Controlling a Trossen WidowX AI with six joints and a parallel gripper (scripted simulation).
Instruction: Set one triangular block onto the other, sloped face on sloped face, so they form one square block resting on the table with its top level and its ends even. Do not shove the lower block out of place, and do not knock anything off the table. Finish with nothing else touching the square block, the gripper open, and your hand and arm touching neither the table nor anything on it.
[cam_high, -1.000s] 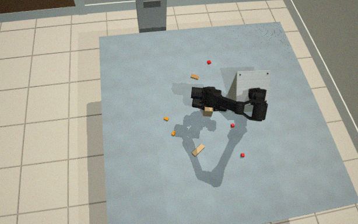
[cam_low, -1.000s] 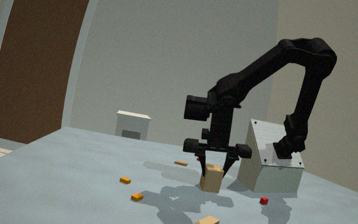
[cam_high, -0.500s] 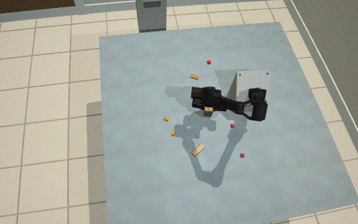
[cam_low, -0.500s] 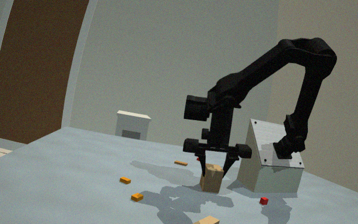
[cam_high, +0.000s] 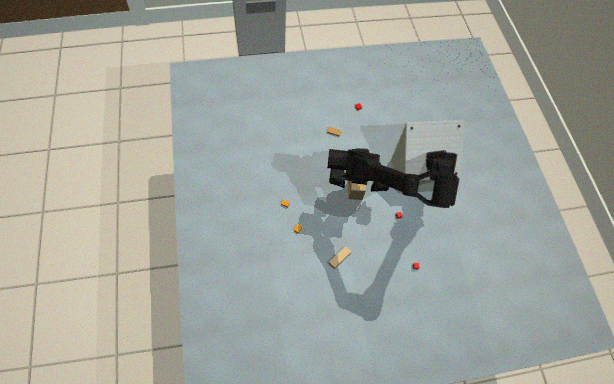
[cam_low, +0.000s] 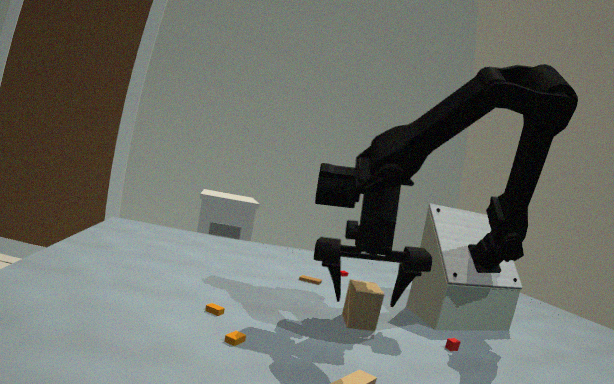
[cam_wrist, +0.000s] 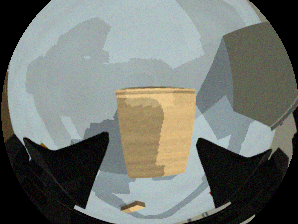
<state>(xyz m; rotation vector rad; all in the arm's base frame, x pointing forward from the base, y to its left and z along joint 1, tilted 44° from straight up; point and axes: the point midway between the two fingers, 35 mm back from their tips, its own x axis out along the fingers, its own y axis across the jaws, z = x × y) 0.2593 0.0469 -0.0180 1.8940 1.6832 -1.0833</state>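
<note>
A tall tan block (cam_high: 356, 191) (cam_low: 362, 306) (cam_wrist: 156, 132) stands on the table below my hand. Its faces look plain; I cannot tell whether it is one triangular block or two fitted together. My gripper (cam_low: 365, 303) (cam_wrist: 154, 141) is open, its fingertips on either side of the block's upper part with a gap at each side. A longer tan block (cam_high: 340, 256) (cam_low: 358, 378) (cam_wrist: 134, 206) lies apart on the table, turned at an angle; its exact shape is unclear. In the top view my hand hides the fingertips.
The grey sloped box (cam_high: 432, 142) (cam_low: 477, 307) (cam_wrist: 260, 75) stands to the right, near the arm. Two small orange blocks (cam_high: 285, 203) (cam_low: 235, 338) lie left. A thin tan piece (cam_high: 334, 131) (cam_low: 310, 280) lies behind. Small red cubes (cam_high: 416, 266) (cam_low: 452, 344) lie scattered.
</note>
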